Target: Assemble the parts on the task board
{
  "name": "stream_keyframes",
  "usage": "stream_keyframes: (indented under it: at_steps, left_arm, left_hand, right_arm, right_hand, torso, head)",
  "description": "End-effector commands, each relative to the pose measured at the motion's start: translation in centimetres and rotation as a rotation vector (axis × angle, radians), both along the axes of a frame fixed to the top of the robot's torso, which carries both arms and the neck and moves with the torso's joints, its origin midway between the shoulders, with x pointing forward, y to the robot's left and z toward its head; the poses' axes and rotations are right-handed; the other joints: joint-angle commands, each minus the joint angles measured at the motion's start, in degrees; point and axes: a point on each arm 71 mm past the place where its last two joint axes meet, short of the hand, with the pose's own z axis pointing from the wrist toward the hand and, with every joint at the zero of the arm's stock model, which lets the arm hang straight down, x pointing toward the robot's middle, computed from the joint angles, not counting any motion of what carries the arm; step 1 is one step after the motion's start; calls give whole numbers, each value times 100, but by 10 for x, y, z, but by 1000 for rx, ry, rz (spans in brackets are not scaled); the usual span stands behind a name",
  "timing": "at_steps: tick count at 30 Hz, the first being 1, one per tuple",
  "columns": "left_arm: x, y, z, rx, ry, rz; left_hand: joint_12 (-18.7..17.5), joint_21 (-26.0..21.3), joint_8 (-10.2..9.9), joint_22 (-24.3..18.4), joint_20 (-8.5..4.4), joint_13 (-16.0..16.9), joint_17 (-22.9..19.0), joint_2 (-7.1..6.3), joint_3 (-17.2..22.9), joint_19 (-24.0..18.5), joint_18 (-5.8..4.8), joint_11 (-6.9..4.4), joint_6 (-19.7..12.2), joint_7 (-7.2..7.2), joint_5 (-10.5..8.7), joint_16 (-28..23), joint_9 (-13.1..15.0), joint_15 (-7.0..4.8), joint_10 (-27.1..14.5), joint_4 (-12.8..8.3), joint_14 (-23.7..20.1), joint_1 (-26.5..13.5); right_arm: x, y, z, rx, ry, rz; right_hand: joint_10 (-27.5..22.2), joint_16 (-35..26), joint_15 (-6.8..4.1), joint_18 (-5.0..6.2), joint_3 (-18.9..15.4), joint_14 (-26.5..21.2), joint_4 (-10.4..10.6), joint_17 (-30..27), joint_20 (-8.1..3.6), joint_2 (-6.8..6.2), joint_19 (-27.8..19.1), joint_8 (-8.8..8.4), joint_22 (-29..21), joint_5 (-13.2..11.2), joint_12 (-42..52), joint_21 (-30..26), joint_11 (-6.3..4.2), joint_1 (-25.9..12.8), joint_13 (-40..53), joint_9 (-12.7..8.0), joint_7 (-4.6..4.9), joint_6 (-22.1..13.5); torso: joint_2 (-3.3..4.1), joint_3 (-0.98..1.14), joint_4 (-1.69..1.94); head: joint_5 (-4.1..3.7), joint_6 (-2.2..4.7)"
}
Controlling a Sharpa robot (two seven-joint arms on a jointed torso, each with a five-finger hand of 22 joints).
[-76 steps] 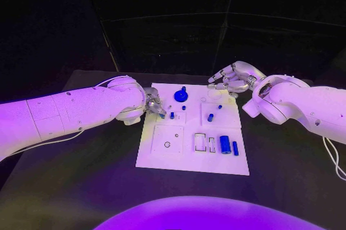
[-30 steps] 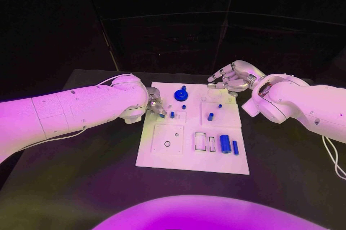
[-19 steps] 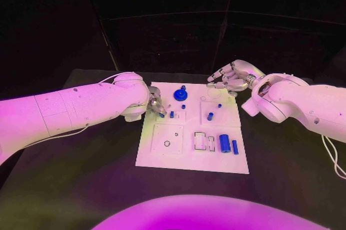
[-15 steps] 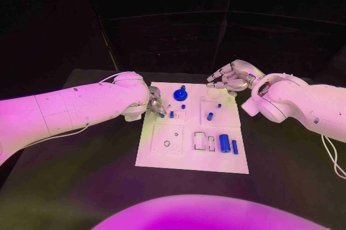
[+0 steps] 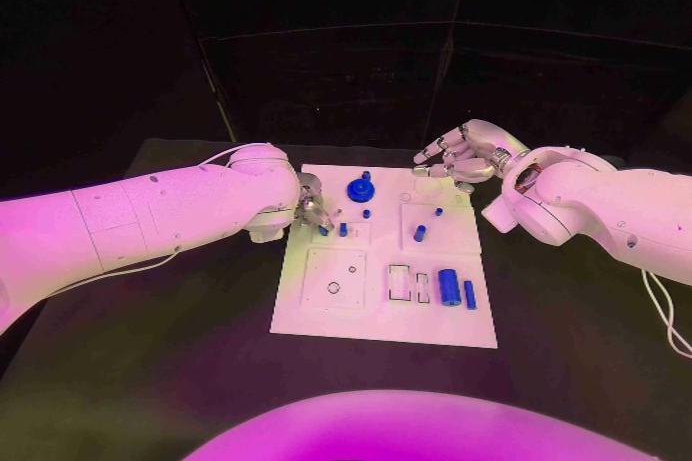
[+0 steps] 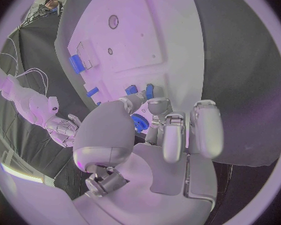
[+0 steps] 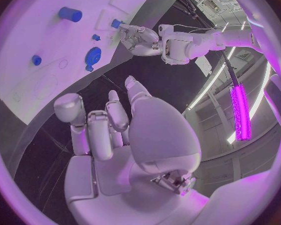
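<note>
The task board (image 5: 384, 311) is located at the centre of the frame on the black worktop (image 5: 173, 361), with blue parts (image 5: 449, 287) distributed across it. The left hand (image 5: 310, 211) is positioned at the board's left edge beside a small blue part (image 5: 342, 229); whether anything is held cannot be determined. The right hand (image 5: 459, 159) is positioned above the board's upper right corner, fingers curled and grasping nothing.

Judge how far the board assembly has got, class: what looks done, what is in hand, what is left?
Looks done: the round blue part sits on the task board. In hand: the left hand is by a small blue peg. Left: the blue cylinder lies loose; the right hand holds nothing.
</note>
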Motion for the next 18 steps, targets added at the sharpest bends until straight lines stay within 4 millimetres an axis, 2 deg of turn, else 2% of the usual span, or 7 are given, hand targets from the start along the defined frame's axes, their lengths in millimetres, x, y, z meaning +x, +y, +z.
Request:
stream_keyframes:
  at_steps: [1, 18]
  left_arm:
    - [-5, 1, -10, 34, 48, -8]
    - [-2, 2, -10, 38, 36, 5]
  left_hand:
    - [41, 35, 33, 71, -54, 15, 1510, -18, -125, 144, -67, -18, 35, -43, 8, 18, 11, -48, 34, 49, 584, -97]
    - [87, 66, 108, 125, -89, 31, 1510, -83, -869, 164, -78, -51, 119, -80, 7, 18, 3, -79, 58, 352, 584, -367]
  right_arm:
    - [0, 1, 1, 5, -3, 9]
    - [0, 1, 1, 6, -5, 9]
  right_hand:
    - [-24, -36, -40, 88, -6, 350, 17, 486, -19, 55, -34, 21, -6, 29, -23, -26, -9, 19, -5, -4, -14, -9]
    - [-42, -51, -41, 94, -12, 345, 11, 463, -21, 52, -49, 30, -39, 22, -43, -46, -10, 35, -26, -4, -14, -12]
  torso:
    - [-2, 1, -2]
    - [-3, -1, 0]
  head:
    - [-2, -10]
    - [-21, -21]
